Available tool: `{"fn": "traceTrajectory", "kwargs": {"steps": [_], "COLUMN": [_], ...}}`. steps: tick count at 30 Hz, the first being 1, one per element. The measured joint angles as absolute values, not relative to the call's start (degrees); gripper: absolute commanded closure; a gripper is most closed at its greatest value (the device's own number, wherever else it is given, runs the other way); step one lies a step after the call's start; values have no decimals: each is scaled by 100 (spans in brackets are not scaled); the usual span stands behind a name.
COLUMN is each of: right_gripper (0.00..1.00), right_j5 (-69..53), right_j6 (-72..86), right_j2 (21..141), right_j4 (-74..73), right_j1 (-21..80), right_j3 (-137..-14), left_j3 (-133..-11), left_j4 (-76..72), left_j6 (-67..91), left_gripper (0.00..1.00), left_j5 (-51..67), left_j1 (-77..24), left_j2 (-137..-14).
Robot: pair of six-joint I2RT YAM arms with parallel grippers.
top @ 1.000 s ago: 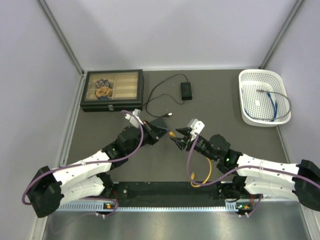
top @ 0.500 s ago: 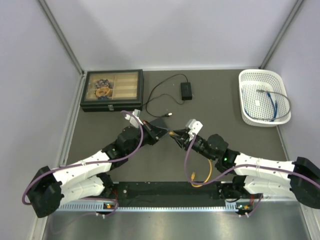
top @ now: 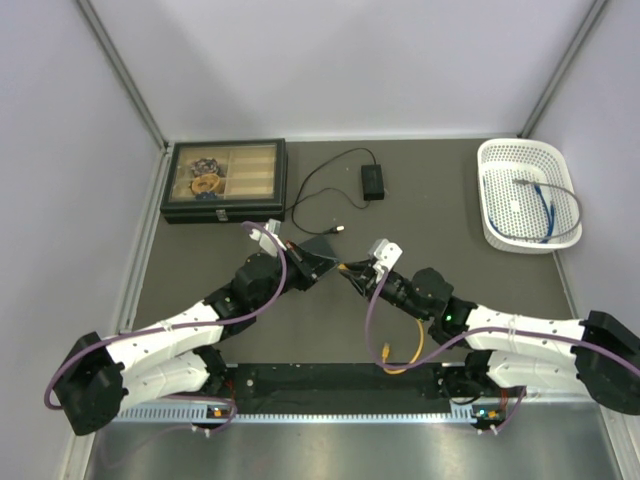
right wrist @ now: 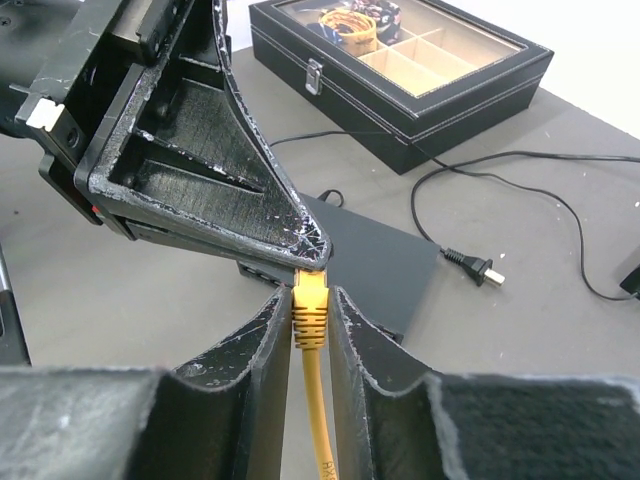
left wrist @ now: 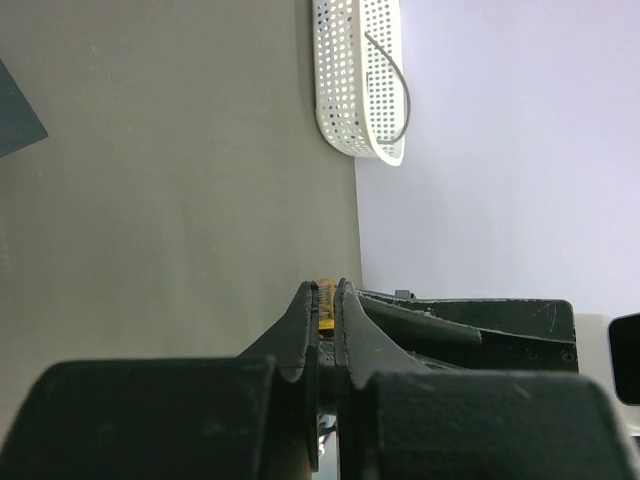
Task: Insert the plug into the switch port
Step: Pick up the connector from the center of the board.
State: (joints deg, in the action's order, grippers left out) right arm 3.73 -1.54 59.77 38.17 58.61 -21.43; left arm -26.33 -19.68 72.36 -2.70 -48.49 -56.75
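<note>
A yellow plug (right wrist: 311, 318) on a yellow cable (top: 415, 345) hangs in the air between my two grippers at mid table. My right gripper (right wrist: 309, 292) is shut on its ribbed boot, a finger pressed to each side. My left gripper (right wrist: 310, 255) is shut on the plug's front tip, which shows yellow (left wrist: 325, 312) between the left fingertips (left wrist: 305, 300). In the top view the left gripper (top: 330, 262) and right gripper (top: 350, 272) meet tip to tip. The flat dark grey switch (right wrist: 400, 265) lies on the table just behind them. Its switch port edge (right wrist: 262, 274) faces me, partly hidden under the left finger.
A black compartment case (top: 225, 180) with a clear top stands at the back left. A small black power brick (top: 372, 180) lies behind the switch, and its lead's pronged end (right wrist: 470, 265) lies beside the switch. A white basket (top: 527, 195) holding a blue cable stands at the back right.
My right gripper has crept left toward the left gripper and narrowed its jaws onto the plug's boot. The left arm has stayed still.
</note>
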Motion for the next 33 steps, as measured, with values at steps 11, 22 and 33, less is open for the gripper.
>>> {"fn": "traceTrajectory", "kwargs": {"steps": [11, 22, 33], "right_gripper": [100, 100, 100], "right_j5": [375, 346, 687], "right_j6": [-156, -196, -86], "right_j2": [6007, 6036, 6934], "right_j4": [3826, 3612, 3288], "right_j1": [5861, 5861, 5861], "right_j3": [-2143, -2143, -2102], "left_j3": [-2633, -2687, -3715], "left_j4": [-1931, -1332, 325], "left_j6": [7236, 6453, 4488], "left_gripper": [100, 18, 4], "left_j5": [-285, -801, -2558], "left_j1": [-4849, -4849, -4751], "left_j2": [-5671, -5376, -5822]}}
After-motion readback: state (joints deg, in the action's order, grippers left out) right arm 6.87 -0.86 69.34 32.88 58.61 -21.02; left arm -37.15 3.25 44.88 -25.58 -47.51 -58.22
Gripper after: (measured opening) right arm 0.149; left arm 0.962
